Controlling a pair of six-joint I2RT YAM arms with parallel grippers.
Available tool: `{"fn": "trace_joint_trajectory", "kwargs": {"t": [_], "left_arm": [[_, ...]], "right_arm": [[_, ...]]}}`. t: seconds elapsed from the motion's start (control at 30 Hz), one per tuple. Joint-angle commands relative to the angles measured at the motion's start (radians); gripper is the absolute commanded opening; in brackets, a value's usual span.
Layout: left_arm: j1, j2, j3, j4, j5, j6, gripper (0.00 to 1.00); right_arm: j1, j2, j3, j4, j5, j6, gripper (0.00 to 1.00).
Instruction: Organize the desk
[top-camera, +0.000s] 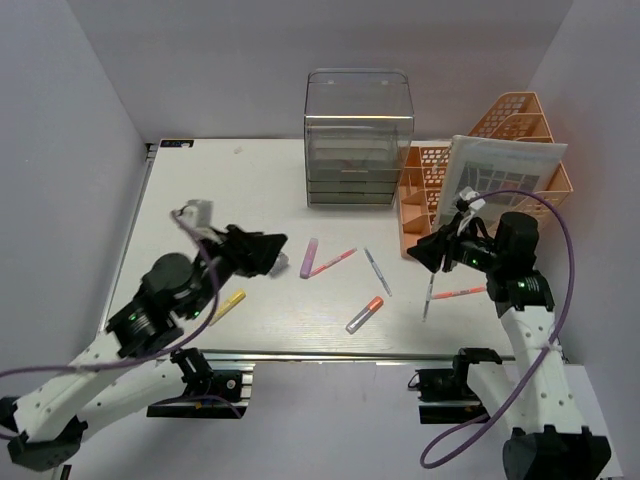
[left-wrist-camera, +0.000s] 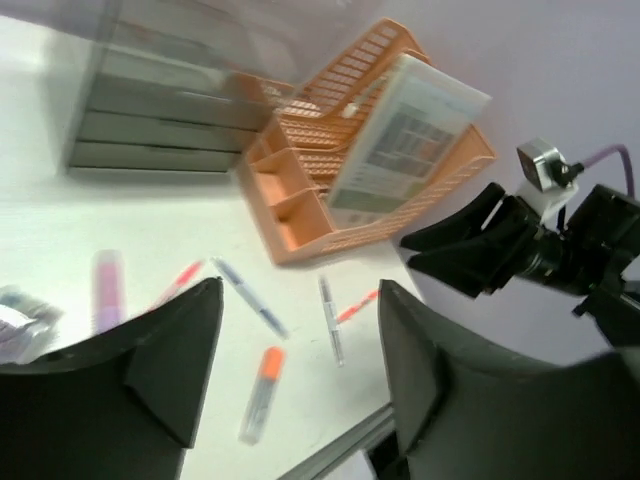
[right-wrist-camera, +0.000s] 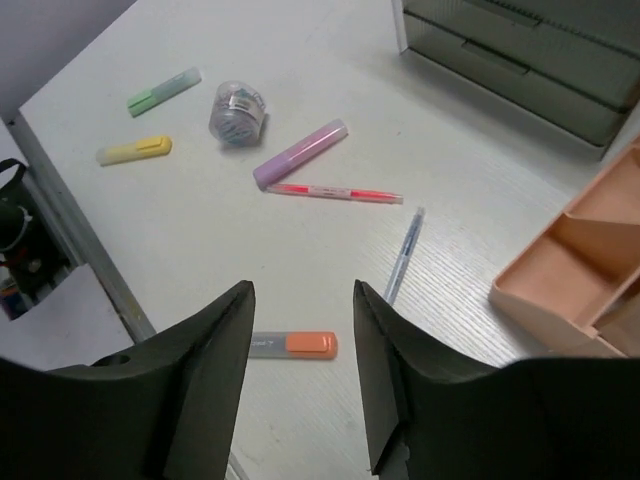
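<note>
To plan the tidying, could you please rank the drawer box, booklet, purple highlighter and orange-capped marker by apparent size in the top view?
1. drawer box
2. booklet
3. purple highlighter and orange-capped marker: they look about alike, so I leave them unranked.

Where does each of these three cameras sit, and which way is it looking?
Top view: fixed above and behind the arms, looking down on the desk; both arms show, with left pincer and right pincer.
Left wrist: rides the left arm, facing across toward the orange rack and the right pincer; own fingers frame the bottom.
Right wrist: rides the right arm, looking down at the purple marker and drawer box; own fingers show below.
Shared: all three show the orange-capped marker.
</note>
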Motion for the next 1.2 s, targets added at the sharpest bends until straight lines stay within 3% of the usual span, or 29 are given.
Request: {"fn": "trace_joint_trajectory", "kwargs": {"t": [0.0,0.17,0.2,0.33,0.53,0.9,1.03,1.17], "left_arm": [[0.001,-0.122,-0.050,-0.278,-0.106,-0.118,0.79],[0.001,-0.146,-0.070,-0.445,-0.132,-0.213,0.89],[0.001,-0.135,-0.070,-0.474,-0.147,-0.251,0.98],[0.001,-0.104,-0.097,-0.530,-0.172,-0.365,0.98],[0.001,-0.176,-0.151,-0.517,-0.182,-0.455,0.98],[0.001,-0.224,-0.159,-0.585,-0.205,-0.491,0.98],[0.001,-0.228,-0.156,-0.597,-0.236,-0.485,0.98],[0.001,-0.227,-0.150,-0.600,-0.250,-0.479,0.98]], "right_arm": [[0.038,0.050,0.055,0.102,-0.044,0.096,0.51],[0.106,0.182,0.095,0.191,0.033,0.196,0.56],[0.127,0.225,0.101,0.211,0.045,0.216,0.57],[0.206,0.352,0.165,0.256,0.142,0.277,0.65],[0.305,0.533,0.253,0.314,0.268,0.331,0.73],[0.384,0.719,0.148,0.835,0.381,0.653,0.54],[0.427,0.817,0.237,0.773,0.420,0.653,0.53],[0.480,0.896,0.337,0.642,0.475,0.486,0.57]]}}
